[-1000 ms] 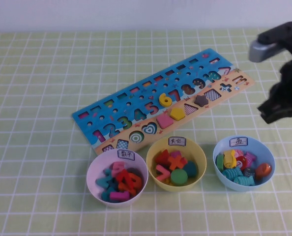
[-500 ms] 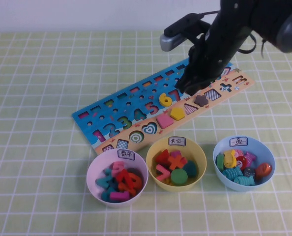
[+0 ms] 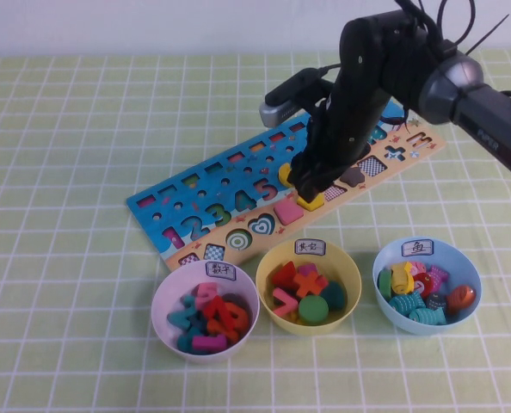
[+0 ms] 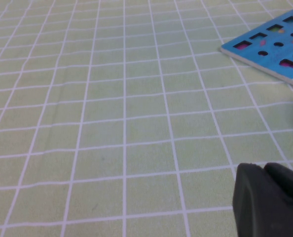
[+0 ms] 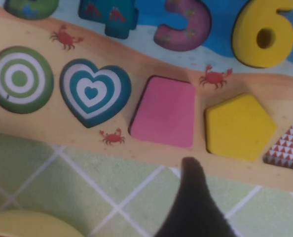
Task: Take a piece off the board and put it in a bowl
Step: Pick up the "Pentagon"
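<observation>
The board (image 3: 238, 185) lies slanted mid-table, its blue part with numbers and its tan strip with shapes. The yellow pentagon (image 3: 311, 205) sits in its slot on the strip beside the pink square (image 3: 287, 211). It shows whole in the right wrist view (image 5: 239, 126). My right gripper (image 3: 307, 185) hangs just over the pentagon and covers part of it. Its dark tip (image 5: 193, 197) shows near the board's front edge. The yellow bowl (image 3: 348, 268) holds several pieces in front of the board. My left gripper (image 4: 270, 197) is shut and empty over bare cloth.
A pale pink bowl (image 3: 161, 297) and a light blue bowl (image 3: 384, 262), both with pieces, flank the yellow one. A yellow 6 (image 3: 283, 175) stands on the board behind the square. The board's left corner (image 4: 270, 44) shows in the left wrist view.
My right arm has swung in from the table's right edge, leftwards and down across the board, and now hangs over the yellow pentagon. Nothing on the table moved.
</observation>
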Motion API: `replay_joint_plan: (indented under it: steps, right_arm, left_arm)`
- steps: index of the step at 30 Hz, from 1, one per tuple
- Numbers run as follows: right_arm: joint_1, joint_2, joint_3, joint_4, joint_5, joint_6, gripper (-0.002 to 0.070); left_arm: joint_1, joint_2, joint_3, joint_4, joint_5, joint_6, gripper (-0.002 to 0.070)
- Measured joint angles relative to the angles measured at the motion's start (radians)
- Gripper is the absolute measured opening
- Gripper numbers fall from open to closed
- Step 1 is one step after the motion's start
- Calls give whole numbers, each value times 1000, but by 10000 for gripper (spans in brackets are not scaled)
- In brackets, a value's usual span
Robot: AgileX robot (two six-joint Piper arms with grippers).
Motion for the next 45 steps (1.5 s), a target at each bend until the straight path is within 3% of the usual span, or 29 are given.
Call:
replay_joint_plan:
  steps: [38,45]
  right_arm:
    - [0,90,-12,-34,-79,-102,421]
    - [0,91,-12,-31,-79,-102,360]
  left_arm:
    - [0,0,0,0,0,0,-5]
    - [0,0,0,0,0,0,-5]
